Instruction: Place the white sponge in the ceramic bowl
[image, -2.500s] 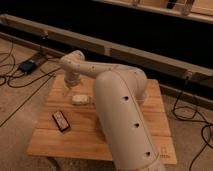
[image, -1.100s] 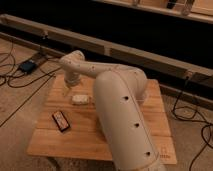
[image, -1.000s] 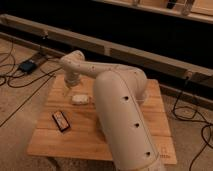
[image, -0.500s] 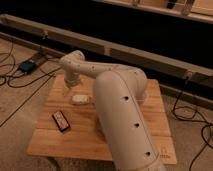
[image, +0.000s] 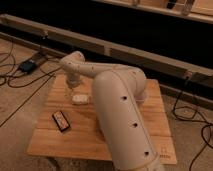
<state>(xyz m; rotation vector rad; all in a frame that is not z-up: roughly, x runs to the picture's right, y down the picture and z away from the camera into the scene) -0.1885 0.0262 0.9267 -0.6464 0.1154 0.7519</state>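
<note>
White sponge lying flat on the wooden desk, with the tool just beside it

The white sponge (image: 80, 98) is a small cream-white block with rounded edges, wider than it is tall. It lies flat on the light wooden desk (image: 65, 143), in the part of the desk on the left of the view, about halfway between the near and far edges. The tool (image: 72, 89) points down just behind the sponge's left end. I cannot tell if it touches the sponge.

Slatted wood table (image: 75, 141), smooth matt cream arm (image: 122, 102), gripper (image: 73, 88) over white sponge (image: 79, 98)
</note>
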